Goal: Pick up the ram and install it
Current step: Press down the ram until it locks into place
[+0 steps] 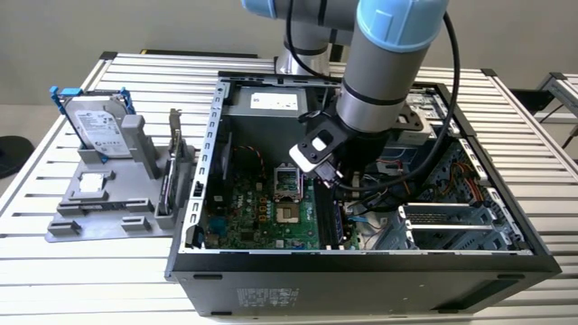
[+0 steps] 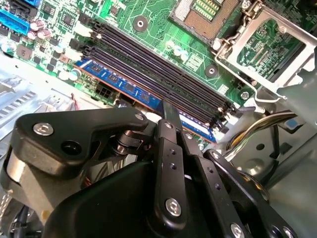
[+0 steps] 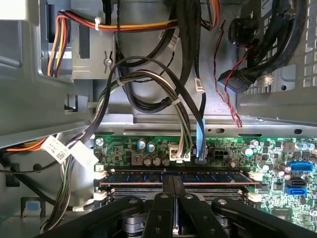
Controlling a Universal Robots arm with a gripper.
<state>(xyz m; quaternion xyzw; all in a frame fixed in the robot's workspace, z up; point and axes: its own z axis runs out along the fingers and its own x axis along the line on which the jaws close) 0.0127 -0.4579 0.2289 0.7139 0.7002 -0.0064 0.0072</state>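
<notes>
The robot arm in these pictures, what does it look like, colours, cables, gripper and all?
The arm is grey tubing with light blue joint caps and black cables along it. A white-and-black module sits at the wrist. The gripper is matte black, with jointed linkage fingers fastened by silver screws.
</notes>
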